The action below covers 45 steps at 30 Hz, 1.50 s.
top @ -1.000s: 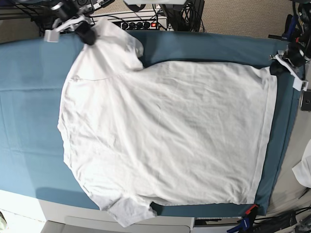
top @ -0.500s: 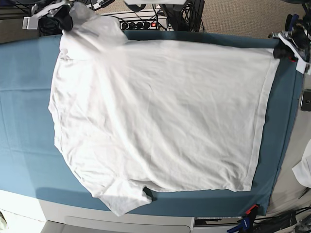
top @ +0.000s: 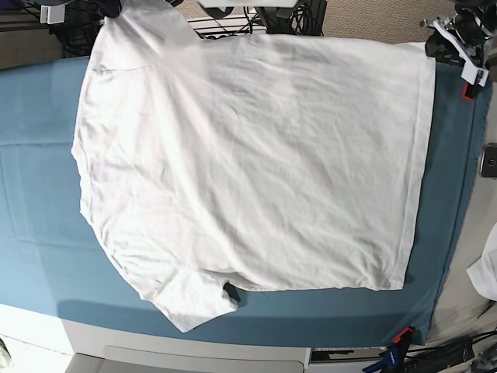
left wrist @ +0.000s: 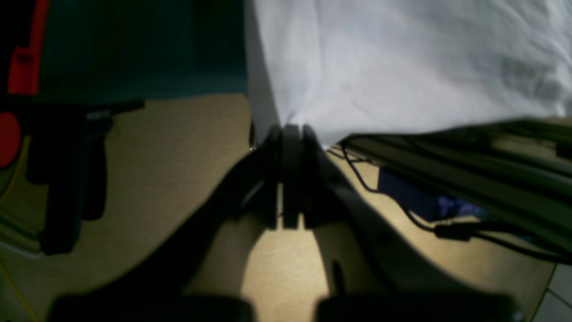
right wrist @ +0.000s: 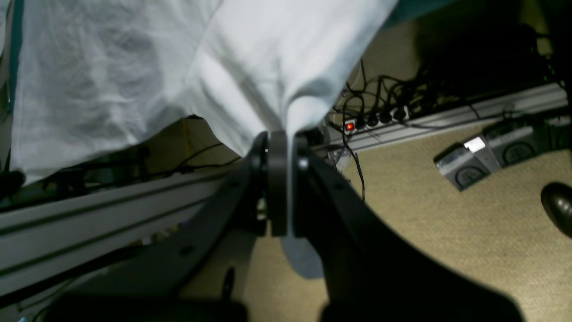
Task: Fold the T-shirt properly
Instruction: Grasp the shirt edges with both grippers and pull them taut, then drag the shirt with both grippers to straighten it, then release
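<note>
The white T-shirt [top: 248,155] lies with its near part on the teal cloth sheet [top: 39,194], its far part held up in the air by both grippers and its far edge pulled past the table's back edge. My right gripper [top: 111,8], at the top left of the base view, is shut on the shirt's sleeve and shoulder end. In the right wrist view the right gripper [right wrist: 279,136] pinches a bunched fold of the shirt [right wrist: 134,67] above the floor. My left gripper [top: 436,47], at the top right, is shut on the hem corner. In the left wrist view the left gripper [left wrist: 290,129] clamps the corner of the shirt [left wrist: 402,67].
A phone [top: 489,161] and a small white fabric scrap [top: 485,272] lie beyond the sheet's right edge. A red clip [top: 401,336] holds the sheet's near right corner. On the floor behind the table are a power strip [right wrist: 375,120], foot pedals [right wrist: 487,156] and cables.
Both grippers have pulled the shirt's far edge away toward the back of the table. The whole shirt has slid that way, its far sleeve still bunched at my right gripper.
</note>
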Each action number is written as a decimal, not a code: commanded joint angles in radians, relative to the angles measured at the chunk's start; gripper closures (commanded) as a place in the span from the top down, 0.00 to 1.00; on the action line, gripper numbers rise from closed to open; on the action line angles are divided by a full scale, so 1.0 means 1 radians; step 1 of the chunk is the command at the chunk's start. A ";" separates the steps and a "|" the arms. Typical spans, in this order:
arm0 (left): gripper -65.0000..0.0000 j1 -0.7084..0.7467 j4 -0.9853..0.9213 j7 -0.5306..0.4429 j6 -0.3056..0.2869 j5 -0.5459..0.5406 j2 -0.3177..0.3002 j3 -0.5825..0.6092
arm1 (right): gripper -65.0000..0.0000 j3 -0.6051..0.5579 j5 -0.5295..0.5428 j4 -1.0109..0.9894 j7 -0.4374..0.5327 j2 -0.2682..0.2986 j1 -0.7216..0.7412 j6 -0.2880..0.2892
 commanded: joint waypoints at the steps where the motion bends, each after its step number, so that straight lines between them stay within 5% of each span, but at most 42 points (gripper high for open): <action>1: 0.00 0.011 0.020 0.001 -0.004 -0.010 -0.014 -0.011 | 0.00 0.014 0.017 0.014 0.002 0.006 -0.030 0.005; 15: 0.00 -0.031 0.023 -0.011 -0.004 0.031 -0.014 -0.011 | 0.00 0.014 0.019 0.014 0.024 0.005 0.012 0.005; 23: 0.00 -0.186 -0.015 -0.025 0.004 0.061 -0.015 0.011 | 0.00 0.012 -0.188 0.014 0.053 -0.019 0.348 -0.002; 30: 0.00 -0.331 -0.092 -0.057 0.031 0.156 -0.014 0.168 | 0.00 -0.013 -0.368 0.005 0.096 -0.016 0.586 -0.055; 38: 0.00 -0.489 -0.182 -0.080 0.050 0.249 -0.019 0.266 | 0.00 -0.240 -0.576 -0.144 0.161 0.006 0.760 -0.072; 45: 0.00 -0.574 -0.182 -0.089 0.080 0.299 -0.043 0.266 | 0.00 -0.286 -0.608 -0.254 0.177 0.006 0.840 -0.073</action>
